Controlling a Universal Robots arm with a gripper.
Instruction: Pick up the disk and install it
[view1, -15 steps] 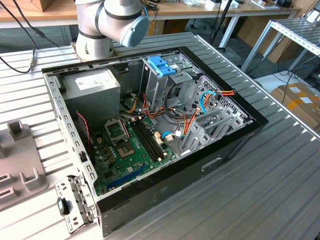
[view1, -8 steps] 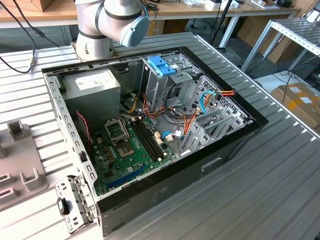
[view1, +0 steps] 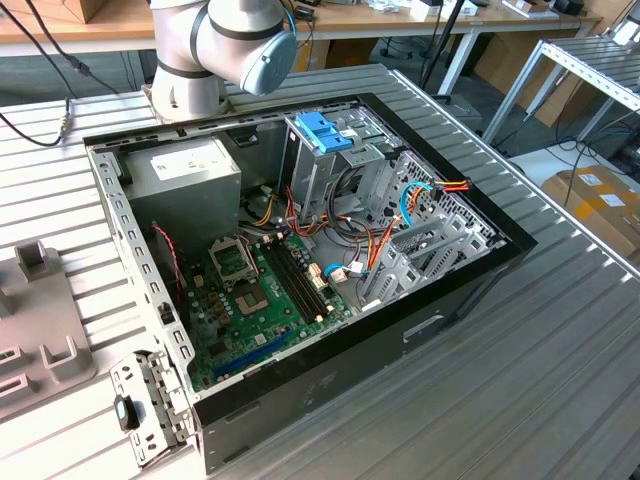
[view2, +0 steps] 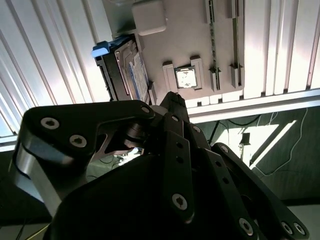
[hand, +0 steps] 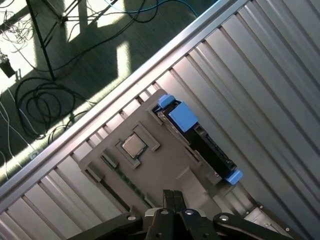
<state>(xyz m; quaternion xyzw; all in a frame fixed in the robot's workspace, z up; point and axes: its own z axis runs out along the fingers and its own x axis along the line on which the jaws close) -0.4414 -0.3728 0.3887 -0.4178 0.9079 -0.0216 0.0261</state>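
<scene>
Disk (hand: 205, 142): black, blue rails, standing on edge in a slot of grey holder (hand: 170, 160), beside chip (hand: 132, 145). White label (view2: 139, 75), print illegible. Claw (hand: 173, 194): clear of holder, fingers pressed together, holding nothing.

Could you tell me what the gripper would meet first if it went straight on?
The gripper would probably meet the grey fixture plate, between the disk and the processor chip, not the disk itself; depth is unclear.
</scene>
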